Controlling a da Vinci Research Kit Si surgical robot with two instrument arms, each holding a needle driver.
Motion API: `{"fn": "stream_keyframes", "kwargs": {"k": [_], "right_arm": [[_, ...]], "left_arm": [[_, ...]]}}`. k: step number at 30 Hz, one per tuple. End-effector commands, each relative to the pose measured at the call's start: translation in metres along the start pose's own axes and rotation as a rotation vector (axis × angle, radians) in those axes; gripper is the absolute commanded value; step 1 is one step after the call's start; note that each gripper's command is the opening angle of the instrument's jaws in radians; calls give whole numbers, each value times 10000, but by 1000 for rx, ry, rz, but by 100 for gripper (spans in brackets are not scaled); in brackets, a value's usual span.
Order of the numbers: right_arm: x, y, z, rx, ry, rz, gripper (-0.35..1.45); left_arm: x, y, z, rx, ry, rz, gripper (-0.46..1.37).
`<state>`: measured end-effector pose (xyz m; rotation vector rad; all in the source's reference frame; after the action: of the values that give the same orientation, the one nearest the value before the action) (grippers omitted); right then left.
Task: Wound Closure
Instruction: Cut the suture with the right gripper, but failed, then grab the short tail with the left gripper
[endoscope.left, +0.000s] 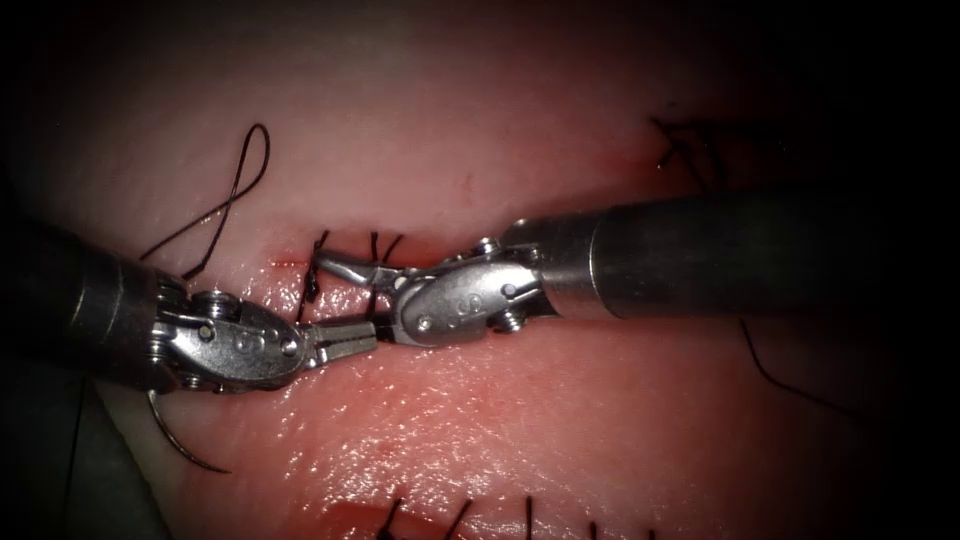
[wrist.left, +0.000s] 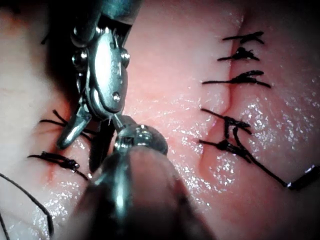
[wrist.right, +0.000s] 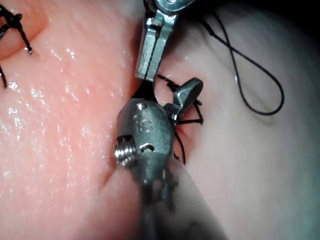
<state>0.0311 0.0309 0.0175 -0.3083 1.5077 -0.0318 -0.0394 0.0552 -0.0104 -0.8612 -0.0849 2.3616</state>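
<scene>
The soft, wet tissue (endoscope.left: 560, 420) is being worked beside both tools; nothing is being gripped by the closed left tool (endoscope.left: 345, 338); the right tool (endoscope.left: 345, 268) is being held open over slippery stitches (endoscope.left: 375, 250); the stiff needle (endoscope.left: 180, 440), lying behind the left tool, is probably best grasped mid-curve.

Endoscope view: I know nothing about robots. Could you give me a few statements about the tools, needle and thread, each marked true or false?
1. The right tool's jaws are open above the stitches. True.
2. The left tool holds the needle. False: the needle lies loose below that tool's wrist, held by neither tool and not in the tissue.
3. Stitches already cross the cut. True.
4. The loose thread loop lies right of both tools' tips. False: it lies to their left.
</scene>
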Motion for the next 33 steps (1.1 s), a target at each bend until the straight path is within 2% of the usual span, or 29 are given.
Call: {"fn": "stream_keyframes", "kwargs": {"k": [1,8,20,26,33], "right_arm": [[0,-1,1,3,0,-1,126],[-5,-5,5,1,-2,-7,128],[-4,-4,-3,6,3,-5,128],[-1,6,-26,17,12,-2,126],[7,16,-55,32,14,8,127]], "left_arm": [[0,0,0,-19,2,-1,-35],[1,0,-1,-19,2,3,-35],[-7,-4,-9,-40,2,17,-35],[-16,-7,-18,-64,-19,21,-35],[-14,-6,-12,-74,-16,19,-35]]}}
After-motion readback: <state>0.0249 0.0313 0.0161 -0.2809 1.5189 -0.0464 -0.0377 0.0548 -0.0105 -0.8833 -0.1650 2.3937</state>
